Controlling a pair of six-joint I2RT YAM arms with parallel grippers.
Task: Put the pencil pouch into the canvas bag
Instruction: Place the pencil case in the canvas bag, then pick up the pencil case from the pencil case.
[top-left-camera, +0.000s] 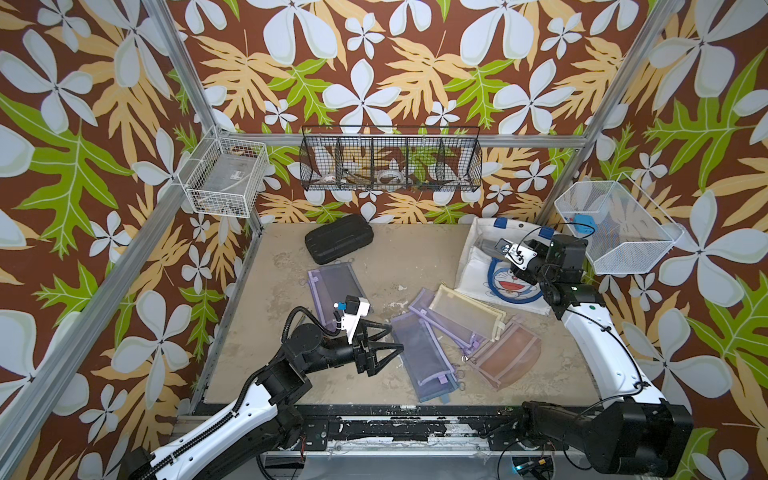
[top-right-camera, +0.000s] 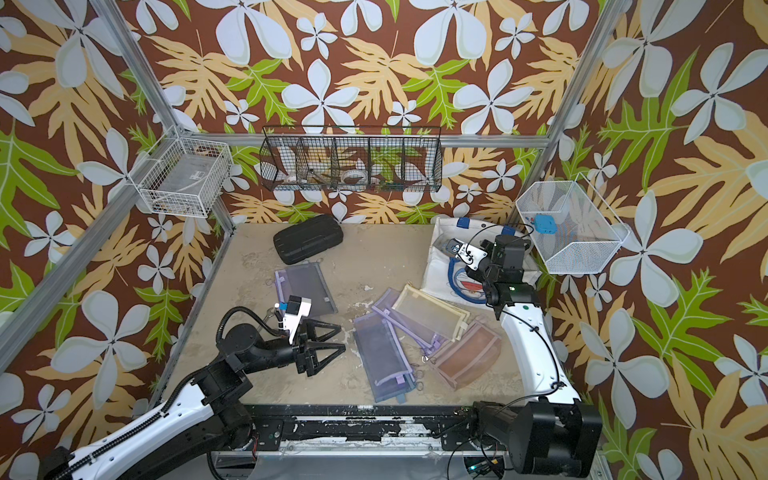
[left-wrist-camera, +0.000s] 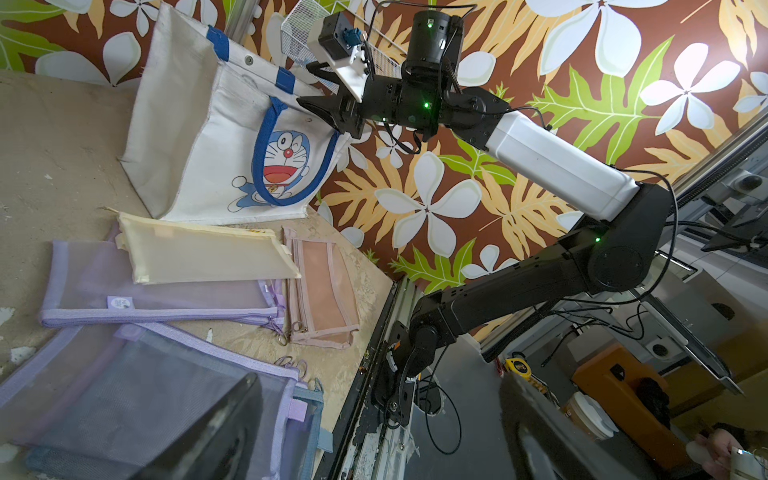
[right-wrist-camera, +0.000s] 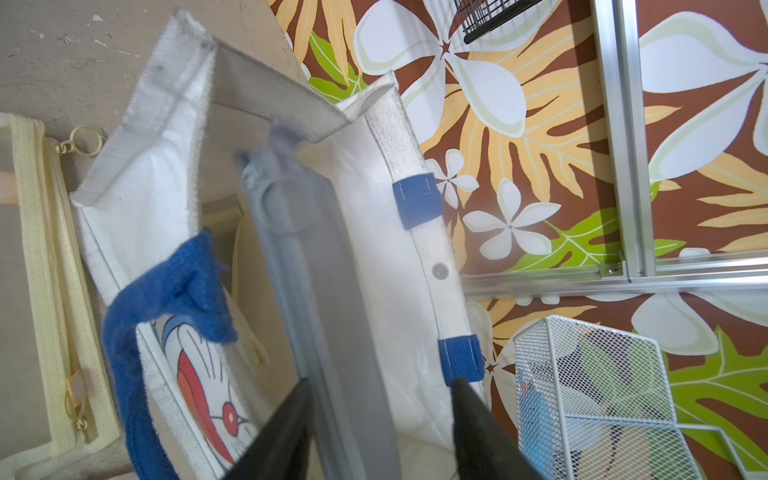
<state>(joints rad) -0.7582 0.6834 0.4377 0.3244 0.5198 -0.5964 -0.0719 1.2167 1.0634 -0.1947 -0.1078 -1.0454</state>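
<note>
- Grey mesh pencil pouch stands inside white blue-handled canvas bag.
- Right end effector gapes astride it, unclamped.
- Left end effector wide, empty.

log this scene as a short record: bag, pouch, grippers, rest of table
bag: white canvas tote with blue handles and cartoon cat print, far right of table, mouth open
pouch: grey mesh zip pouch, partway inside the tote's mouth
right gripper: open, at the tote's mouth, jaws either side of the pouch
left gripper: open, empty, next to a purple mesh pouch
also on table: yellow mesh pouch, pink mesh pouch, black hard case
</note>
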